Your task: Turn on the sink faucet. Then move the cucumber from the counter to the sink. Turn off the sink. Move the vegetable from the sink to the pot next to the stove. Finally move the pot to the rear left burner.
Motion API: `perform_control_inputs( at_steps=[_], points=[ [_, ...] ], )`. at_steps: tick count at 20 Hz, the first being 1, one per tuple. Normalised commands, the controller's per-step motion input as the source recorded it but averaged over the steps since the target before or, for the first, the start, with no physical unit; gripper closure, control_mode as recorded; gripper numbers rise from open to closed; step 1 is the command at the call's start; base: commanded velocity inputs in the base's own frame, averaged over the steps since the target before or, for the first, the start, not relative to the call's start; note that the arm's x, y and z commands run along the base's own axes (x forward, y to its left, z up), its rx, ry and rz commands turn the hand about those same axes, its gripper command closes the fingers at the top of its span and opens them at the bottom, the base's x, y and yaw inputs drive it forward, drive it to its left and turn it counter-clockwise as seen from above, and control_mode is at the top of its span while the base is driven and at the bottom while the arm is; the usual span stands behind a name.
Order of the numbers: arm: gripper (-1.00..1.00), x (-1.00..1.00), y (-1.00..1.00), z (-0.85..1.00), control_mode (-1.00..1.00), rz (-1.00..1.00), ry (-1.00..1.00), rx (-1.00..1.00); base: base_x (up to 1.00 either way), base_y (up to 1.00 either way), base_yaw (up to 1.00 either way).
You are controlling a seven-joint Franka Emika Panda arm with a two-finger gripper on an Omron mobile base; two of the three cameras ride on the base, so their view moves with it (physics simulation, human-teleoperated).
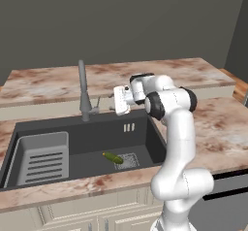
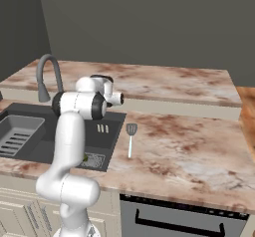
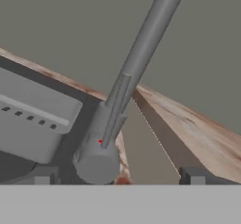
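— Where is your pincer?
— My pincer [image 3: 117, 178] stands apart, empty, close to the base of the sink faucet [image 1: 83, 91].
— And the cucumber?
— The cucumber [image 1: 112, 157] lies in the sink [image 1: 145, 138], beside the drain grate [image 1: 128, 160], below and nearer than my pincer.

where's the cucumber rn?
The small dark green cucumber lies on the floor of the dark grey sink basin in the left base view, its end at the square drain grate, right of the ribbed grey rack insert.
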Motion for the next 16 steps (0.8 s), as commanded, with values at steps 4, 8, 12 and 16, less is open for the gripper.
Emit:
perform_control_inputs(
  at_steps=[4, 8, 12, 16],
  points=[
    [-1.0, -0.7, -0.07, 0.08, -1.0, -0.04, -0.04, 0.0, 0.0, 0.0, 0.0],
    [-1.0, -0.81, -0.09, 0.23, -1.0, -0.05, -0.06, 0.0, 0.0, 0.0, 0.0],
    [-1.0, -0.77, -0.13, 0.36, -1.0, -0.08, -0.06, 0.0, 0.0, 0.0, 0.0],
    [-1.0, -0.54, -0.08, 0.55, -1.0, -0.11, -0.01, 0.0, 0.0, 0.0, 0.0]
  ],
)
